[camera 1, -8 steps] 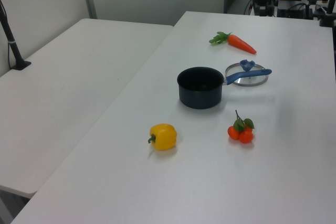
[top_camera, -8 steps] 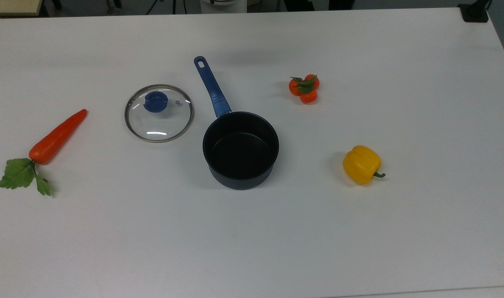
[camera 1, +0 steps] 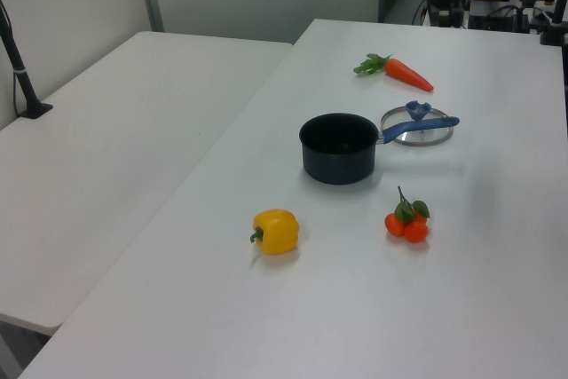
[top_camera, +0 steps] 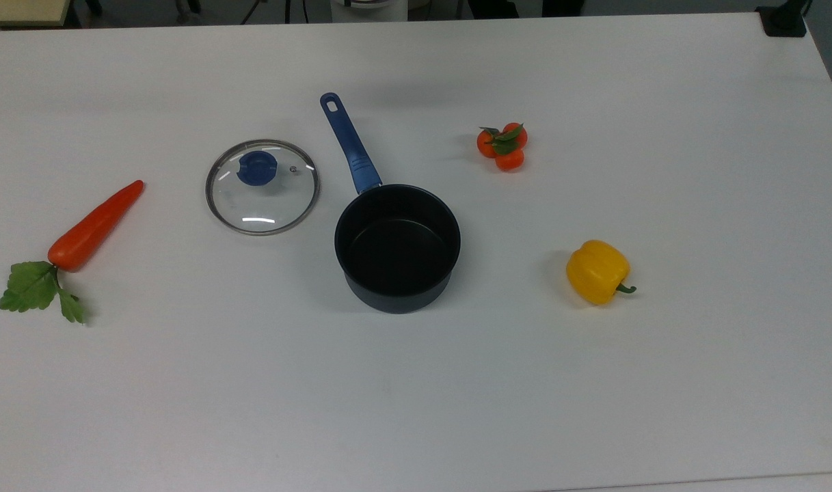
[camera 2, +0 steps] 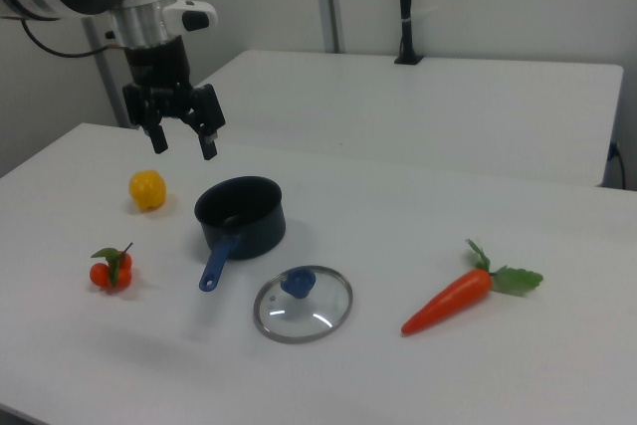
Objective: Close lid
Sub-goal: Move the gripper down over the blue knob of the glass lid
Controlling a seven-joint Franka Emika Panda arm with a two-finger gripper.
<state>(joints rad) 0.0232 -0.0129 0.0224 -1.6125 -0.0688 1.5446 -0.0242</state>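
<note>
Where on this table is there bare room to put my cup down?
The widest bare stretch in the top view is the whole strip below the saucepan, carrot and yellow pepper. The table's far right edge is bare too. It is tightest where the lid lies beside the saucepan's handle.

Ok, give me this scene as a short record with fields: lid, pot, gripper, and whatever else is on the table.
lid: lid flat on the table, knob up, beside the saucepan, at the top view's left of it
saucepan: black saucepan, uncovered, upright, blue handle toward the lid's side
gripper: gripper in the air above the table, jaws open, holding nothing
carrot: carrot at the top view's far left
tomatoes: tomatoes at the top view's right of the handle
pepper: yellow pepper at the top view's right of the saucepan
task state: lid not yet on the saucepan
</note>
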